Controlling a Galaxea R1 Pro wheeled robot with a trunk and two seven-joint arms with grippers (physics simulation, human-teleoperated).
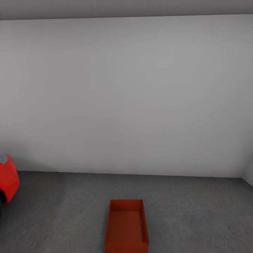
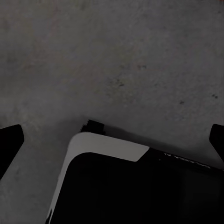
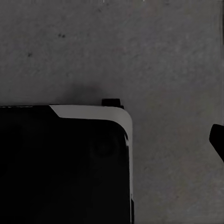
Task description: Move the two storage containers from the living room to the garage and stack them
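Note:
One orange-red storage container (image 1: 126,225) stands on the garage's dark grey concrete floor (image 1: 200,211), low in the centre of the head view. It is upright, lidless and holds nothing, with its long side running away from me. Over the same speckled floor (image 2: 116,56), my left gripper (image 2: 113,140) is open, its dark fingertips (image 2: 9,142) far apart at the picture's two edges and nothing between them. My right gripper (image 3: 112,144) also hangs over bare floor. One of its dark fingertips (image 3: 217,140) shows at the far edge, spread wide.
The rounded nose of a red car (image 1: 7,181) juts in at the left edge. A plain pale grey wall (image 1: 126,98) closes the room behind the container. My own dark base with its white rim (image 2: 107,144) shows in both wrist views.

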